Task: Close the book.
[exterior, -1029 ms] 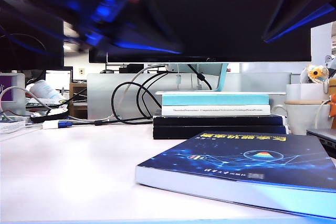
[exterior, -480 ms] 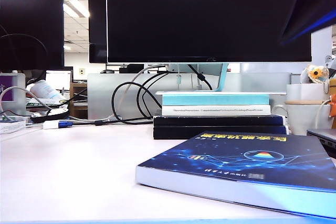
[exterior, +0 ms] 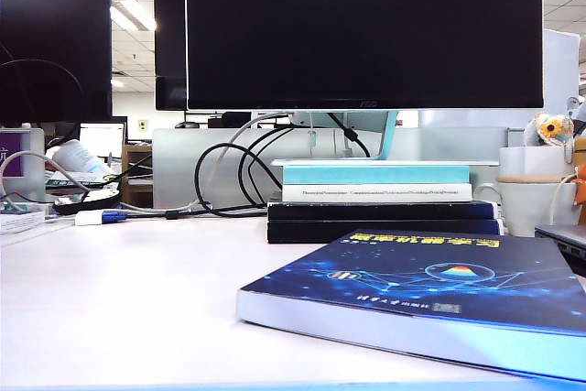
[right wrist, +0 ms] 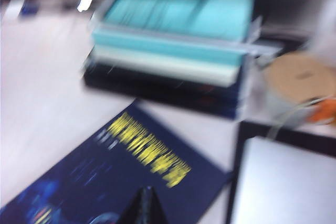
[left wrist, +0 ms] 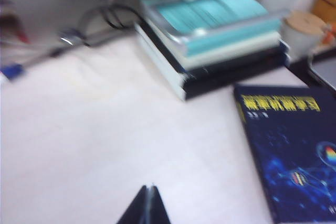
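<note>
In the exterior view the book (exterior: 421,295) lies flat and closed on the white desk (exterior: 119,299), in front of the stacked books (exterior: 380,199); neither arm shows. The left wrist view shows the left gripper (left wrist: 147,206) pinched together over bare desk beside the book. In the right wrist view the right gripper (right wrist: 143,206), likewise together, hangs over the cover; judging by this, both arms need only stay clear.

Table (exterior: 119,290) left of book (exterior: 430,290) open; book stack (exterior: 385,203), mug (exterior: 536,199) crowd behind; both grippers (left wrist: 148,208) (right wrist: 143,208) above, jaws together.
</note>
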Motion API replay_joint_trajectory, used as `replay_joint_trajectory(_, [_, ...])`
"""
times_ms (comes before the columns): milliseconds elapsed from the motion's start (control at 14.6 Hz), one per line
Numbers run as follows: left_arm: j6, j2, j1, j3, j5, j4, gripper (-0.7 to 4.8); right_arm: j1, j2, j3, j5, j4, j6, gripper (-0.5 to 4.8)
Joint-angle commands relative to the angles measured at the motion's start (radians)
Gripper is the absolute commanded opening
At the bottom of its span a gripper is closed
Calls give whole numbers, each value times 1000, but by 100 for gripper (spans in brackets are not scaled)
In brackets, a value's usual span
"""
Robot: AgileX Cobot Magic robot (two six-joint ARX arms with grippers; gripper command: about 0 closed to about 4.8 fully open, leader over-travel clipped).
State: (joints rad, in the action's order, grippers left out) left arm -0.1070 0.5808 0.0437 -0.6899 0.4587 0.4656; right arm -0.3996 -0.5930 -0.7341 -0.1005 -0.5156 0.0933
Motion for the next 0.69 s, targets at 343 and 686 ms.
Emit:
replay_joint_trajectory(343, [10,-197,-76,122,-125,-93,-6,0,291,157,-144,51,11,-2])
replay_joint_trajectory(686, [180,-254,-73,407,-211,-368,-6,-2,591,466,-77,448,26,-2])
